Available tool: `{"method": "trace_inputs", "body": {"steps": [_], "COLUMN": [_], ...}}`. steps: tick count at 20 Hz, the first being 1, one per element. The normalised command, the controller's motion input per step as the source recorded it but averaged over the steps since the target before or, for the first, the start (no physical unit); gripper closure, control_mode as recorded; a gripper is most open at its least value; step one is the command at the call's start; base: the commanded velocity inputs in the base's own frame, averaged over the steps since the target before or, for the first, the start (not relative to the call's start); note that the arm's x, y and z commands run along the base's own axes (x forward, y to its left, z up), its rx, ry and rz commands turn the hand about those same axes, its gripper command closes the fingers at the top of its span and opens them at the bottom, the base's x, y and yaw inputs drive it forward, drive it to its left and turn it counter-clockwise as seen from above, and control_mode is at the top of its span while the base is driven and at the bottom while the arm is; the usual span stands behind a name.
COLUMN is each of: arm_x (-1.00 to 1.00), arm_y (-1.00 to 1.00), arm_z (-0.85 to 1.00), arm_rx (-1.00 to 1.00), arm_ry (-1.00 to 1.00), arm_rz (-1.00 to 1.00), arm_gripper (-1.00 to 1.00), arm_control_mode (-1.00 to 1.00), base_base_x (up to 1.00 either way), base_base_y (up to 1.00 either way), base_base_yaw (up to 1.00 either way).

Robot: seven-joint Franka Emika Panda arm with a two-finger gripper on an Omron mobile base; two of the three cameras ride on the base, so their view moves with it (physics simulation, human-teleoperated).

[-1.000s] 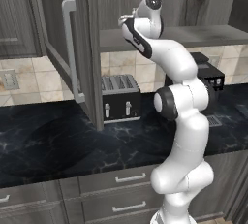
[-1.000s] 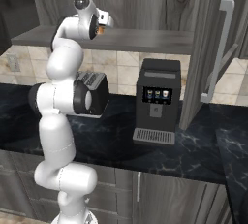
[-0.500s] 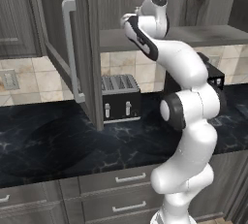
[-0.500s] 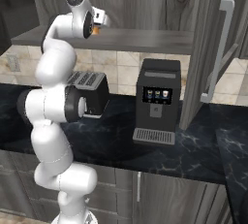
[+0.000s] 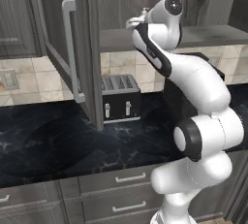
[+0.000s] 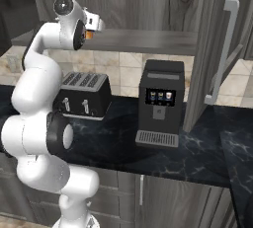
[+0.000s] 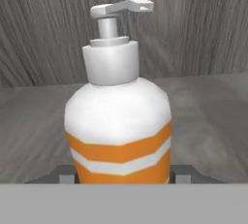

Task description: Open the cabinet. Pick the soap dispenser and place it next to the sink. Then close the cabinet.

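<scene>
White plastic with orange bands makes up the soap dispenser (image 7: 118, 126): a rounded bottle, a grey-white collar and a flat pump spout on top, with no readable label. It is held upright, lifted off the grey wood-grain shelf (image 7: 208, 121) and being drawn out of the cabinet (image 5: 58, 34), away from the grained back wall. The gripper (image 7: 124, 173) sits around its base, one dark fingertip (image 7: 65, 173) at each side of the bottle; the jaws look closed on it, pinching the lower body. From the right base view the orange of the bottle peeks out beside the hand at the shelf's edge.

The cabinet doors stand swung open, each with a long silver bar handle (image 5: 70, 48). Below, on the black marbled worktop (image 5: 53, 140), a black four-slot toaster (image 5: 121, 99) with two pale levers sits against the beige tiled wall. A black coffee machine (image 6: 160, 103) with a small lit panel of icons, too small to read, stands beside it. Grey drawers (image 5: 121, 194) with short handles run under the worktop.
</scene>
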Motion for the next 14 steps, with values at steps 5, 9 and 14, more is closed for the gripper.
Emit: {"method": "trace_inputs", "body": {"steps": [5,9,14], "arm_x": [-0.92,-0.94,-0.95], "arm_y": [-0.01,-0.05,-0.09], "arm_z": [0.16,0.20,0.29], "arm_rx": [0.02,0.02,0.00], "arm_ry": [-0.08,-0.08,-0.02], "arm_rz": [0.01,0.01,0.01], "arm_gripper": [1.00,1.00,1.00], "arm_control_mode": [-1.00,-1.00,-1.00], "base_base_x": [0.00,0.00,0.00], "base_base_y": [0.00,0.00,0.00], "base_base_yaw": [0.00,0.00,0.00]}}
